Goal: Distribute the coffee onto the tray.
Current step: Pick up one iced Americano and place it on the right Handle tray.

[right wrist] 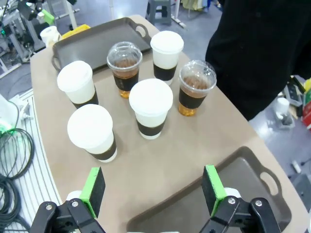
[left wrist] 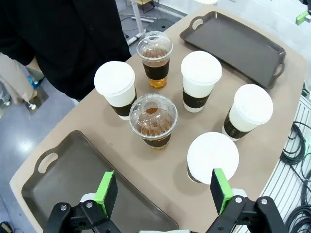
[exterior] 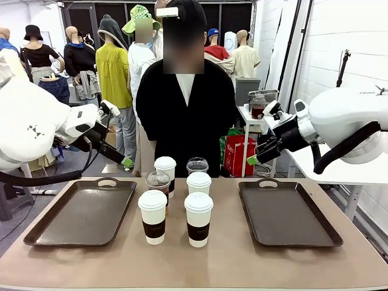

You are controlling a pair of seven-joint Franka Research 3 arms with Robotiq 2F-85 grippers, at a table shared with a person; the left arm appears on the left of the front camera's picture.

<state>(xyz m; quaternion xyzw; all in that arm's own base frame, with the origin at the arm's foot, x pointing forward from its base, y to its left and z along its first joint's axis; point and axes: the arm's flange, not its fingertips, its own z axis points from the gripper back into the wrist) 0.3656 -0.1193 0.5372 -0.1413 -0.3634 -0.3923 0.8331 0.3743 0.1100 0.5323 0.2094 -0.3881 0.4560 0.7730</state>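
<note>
Six coffee cups stand grouped at the table's middle, between two dark trays. Four are white lidded paper cups with brown sleeves [exterior: 152, 216] [exterior: 198, 218] [exterior: 199, 182] [exterior: 165, 167]. Two are clear dome-lidded iced coffees [exterior: 158, 180] [exterior: 197, 165]. The left tray [exterior: 73, 218] and the right tray [exterior: 291, 221] hold nothing. My left gripper [exterior: 125, 161] hovers above the left tray's far end, open [left wrist: 164, 191]. My right gripper [exterior: 252, 159] hangs above the right tray's far end, open [right wrist: 152, 190]. Neither touches a cup. From the left wrist, the nearest white cup [left wrist: 213, 158] and an iced coffee [left wrist: 153, 119] lie just ahead.
A person in black [exterior: 185, 109] stands at the table's far edge, right behind the cups. Bare tabletop [exterior: 194, 260] runs along the near edge. Cables [right wrist: 14, 160] hang beside the table on the robot's side.
</note>
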